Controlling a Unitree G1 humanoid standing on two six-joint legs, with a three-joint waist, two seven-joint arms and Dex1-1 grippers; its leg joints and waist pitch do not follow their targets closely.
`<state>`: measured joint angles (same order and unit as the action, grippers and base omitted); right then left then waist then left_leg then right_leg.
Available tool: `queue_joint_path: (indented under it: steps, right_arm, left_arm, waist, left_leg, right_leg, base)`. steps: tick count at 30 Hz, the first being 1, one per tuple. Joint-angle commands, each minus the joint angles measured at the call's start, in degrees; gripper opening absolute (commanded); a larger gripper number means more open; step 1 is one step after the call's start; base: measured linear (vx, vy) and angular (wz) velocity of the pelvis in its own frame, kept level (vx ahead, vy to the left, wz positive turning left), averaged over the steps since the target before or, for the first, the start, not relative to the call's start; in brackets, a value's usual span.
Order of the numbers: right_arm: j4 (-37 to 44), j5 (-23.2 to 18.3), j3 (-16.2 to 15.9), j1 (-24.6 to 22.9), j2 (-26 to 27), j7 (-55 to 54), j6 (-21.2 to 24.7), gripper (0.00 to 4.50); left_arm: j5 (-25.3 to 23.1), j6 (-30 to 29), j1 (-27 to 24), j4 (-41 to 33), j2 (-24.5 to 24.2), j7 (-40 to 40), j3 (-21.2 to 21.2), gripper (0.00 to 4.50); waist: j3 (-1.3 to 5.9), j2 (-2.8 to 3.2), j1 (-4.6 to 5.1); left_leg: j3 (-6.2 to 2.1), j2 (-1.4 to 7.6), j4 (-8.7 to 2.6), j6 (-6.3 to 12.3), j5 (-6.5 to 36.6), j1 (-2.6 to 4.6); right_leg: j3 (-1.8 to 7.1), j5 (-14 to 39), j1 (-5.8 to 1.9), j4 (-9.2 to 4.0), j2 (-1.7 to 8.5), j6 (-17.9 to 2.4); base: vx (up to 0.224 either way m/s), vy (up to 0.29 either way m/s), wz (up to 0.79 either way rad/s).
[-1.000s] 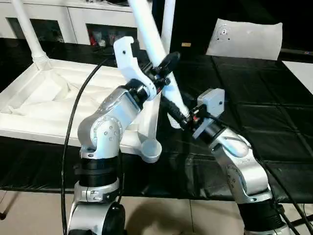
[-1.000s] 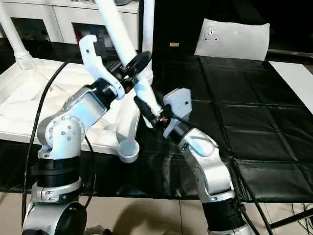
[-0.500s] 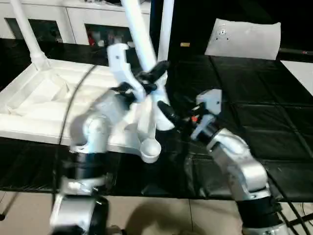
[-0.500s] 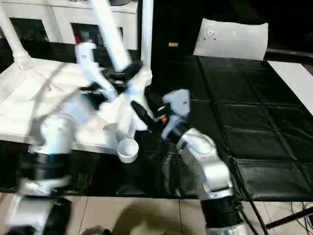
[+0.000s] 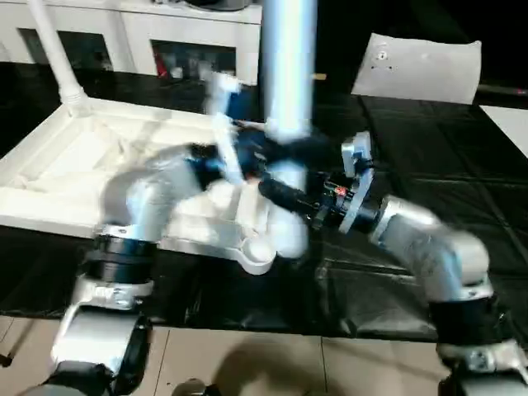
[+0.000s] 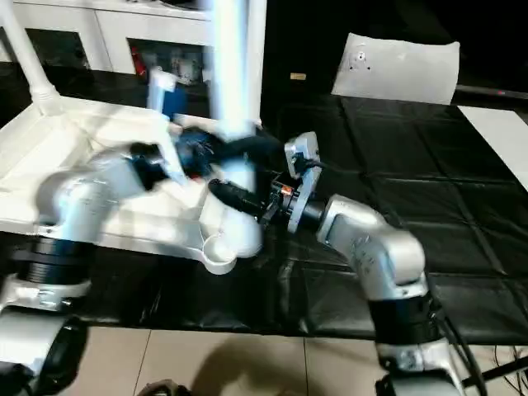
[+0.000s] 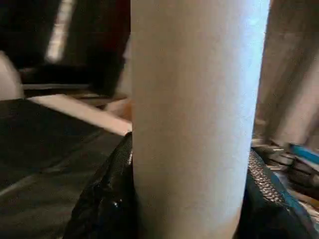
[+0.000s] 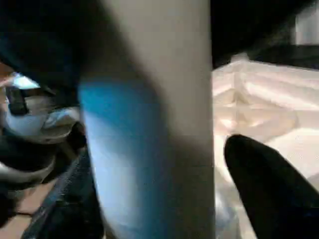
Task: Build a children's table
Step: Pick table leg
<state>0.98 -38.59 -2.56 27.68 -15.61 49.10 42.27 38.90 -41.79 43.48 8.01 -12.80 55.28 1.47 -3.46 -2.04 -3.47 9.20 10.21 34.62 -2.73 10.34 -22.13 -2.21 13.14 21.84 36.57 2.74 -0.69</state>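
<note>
The left gripper (image 7: 187, 219) is pinching the white tube leg (image 5: 287, 74) upright near the upturned tabletop's (image 5: 58, 177) front corner socket (image 5: 256, 252). The right gripper's (image 5: 289, 198) fingers (image 8: 264, 184) are closing on the leg.

The leg (image 5: 288, 99) in the middle is white, as is the ribbed tabletop (image 5: 74, 165) and a second leg (image 5: 56, 58) standing at its far corner. Both forearms (image 5: 429, 243) are silver, with black fingers (image 5: 285, 195). The table (image 5: 429, 165) has a black covering creased into squares. The cabinet (image 5: 140, 33) behind is white.
</note>
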Motion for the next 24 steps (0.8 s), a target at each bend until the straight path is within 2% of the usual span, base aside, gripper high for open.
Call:
queue_joint_path:
  steps: [1, 2, 7, 14, 24]
  right_arm:
    - [0.3, -0.8, -0.4, 0.1, -1.4, 2.1, 1.3, 3.19]
    - [0.5, -1.1, -1.0, 0.0, -2.0, 3.4, 2.0, 3.14]
    - [0.9, -2.7, -2.5, -0.1, -3.7, 5.9, 4.4, 2.64]
    - [0.9, -3.0, -3.1, 0.1, -5.3, 8.7, 6.5, 2.16]
    - [0.9, -2.7, -3.7, -0.1, -5.5, 8.7, 6.5, 2.07]
  left_arm:
    - [1.8, -0.4, 2.0, -1.7, 0.1, 2.1, 0.0, 1.88]
    - [2.3, -0.4, 2.1, -1.9, 0.2, 3.4, 0.2, 1.88]
    - [2.5, 0.0, 2.4, -1.5, -0.3, 6.3, 0.9, 1.88]
    - [2.3, 0.1, 2.7, -1.1, -0.8, 8.6, 1.2, 1.88]
    - [1.5, 0.2, 2.9, -0.2, -0.9, 7.6, 1.0, 1.88]
  waist:
    - [4.13, -0.47, -0.14]
    - [4.11, -0.50, -0.19]
    - [3.96, -0.44, -0.18]
    - [4.04, -0.47, -0.29]
    - [4.07, -0.57, -0.33]
  left_leg:
    - [-0.09, 2.54, -3.34, 2.49, 1.6, 1.06]
    - [-0.03, 2.42, -3.28, 2.45, 2.0, 1.03]
    - [-0.05, 2.62, -3.40, 1.46, 3.4, 1.20]
    - [0.06, 2.67, -3.44, 1.34, 3.1, 1.20]
    - [0.07, 2.61, -3.42, 1.42, 3.3, 1.15]
  right_leg:
    - [2.58, -4.8, -3.35, -3.56, 4.88, -14.5]
    - [2.62, -3.5, -3.47, -3.73, 4.93, -14.2]
    - [2.57, 0.8, -3.07, -4.03, 4.89, -13.4]
    - [2.47, 0.9, -3.00, -3.95, 4.90, -13.1]
    - [2.47, 1.1, -2.95, -3.97, 5.02, -13.2]
  base:
    - [0.000, 0.000, 0.00]
    - [0.000, 0.000, 0.00]
    - [0.000, 0.000, 0.00]
    - [0.000, 0.000, 0.00]
    - [0.000, 0.000, 0.00]
